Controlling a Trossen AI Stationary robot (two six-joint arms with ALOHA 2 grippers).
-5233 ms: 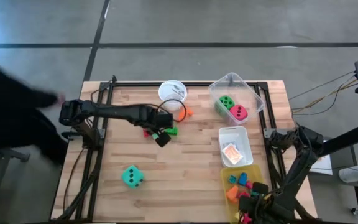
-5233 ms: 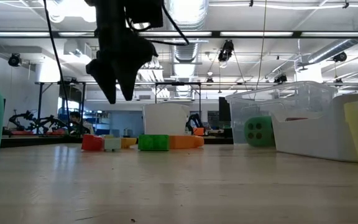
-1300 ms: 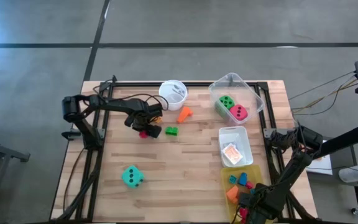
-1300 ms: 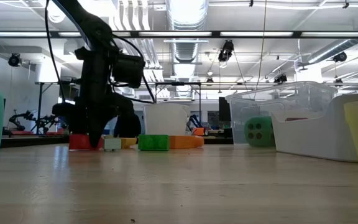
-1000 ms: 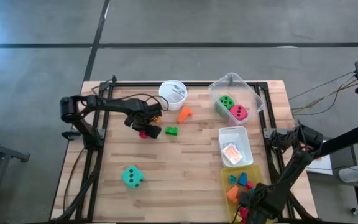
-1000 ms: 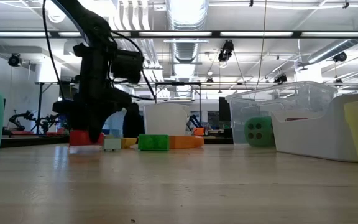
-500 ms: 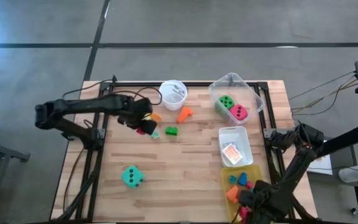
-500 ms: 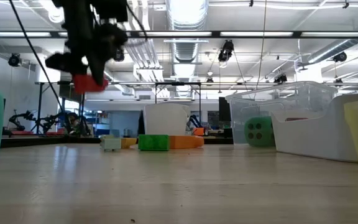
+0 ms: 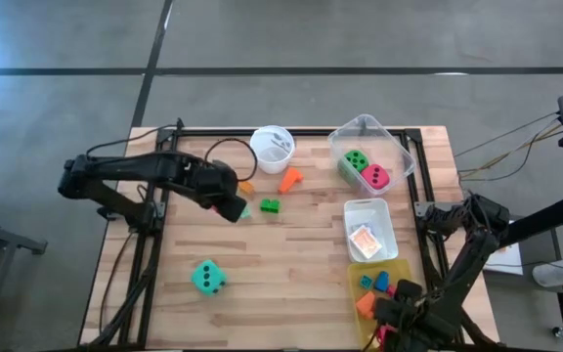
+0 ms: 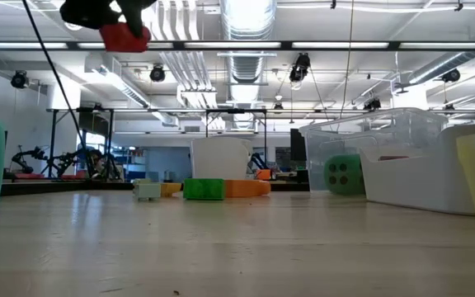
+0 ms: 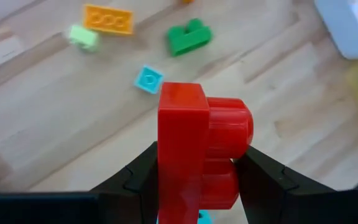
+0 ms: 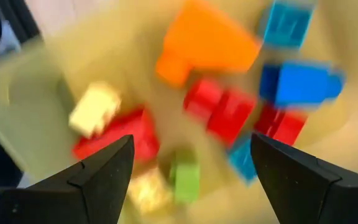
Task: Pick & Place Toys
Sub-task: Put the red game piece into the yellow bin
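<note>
2 views settle the grip: from above the left gripper (image 9: 231,208) just hides its load, but the left wrist view shows the red block (image 11: 194,152) pinched between both fingers (image 11: 263,180), and the low view puts that block (image 10: 124,36) way up over the table (image 10: 237,247). Down on the wood sit a green block (image 9: 270,205), an orange block (image 9: 289,179) and the teal die (image 9: 207,277). Right gripper (image 12: 188,155) hangs spread wide over the yellow bin (image 9: 359,277), holding nothing; its wrist view shows the jumble of blocks under it. Compared with 1 second ago, the red block has left the table and climbed near the top of the low view.
</note>
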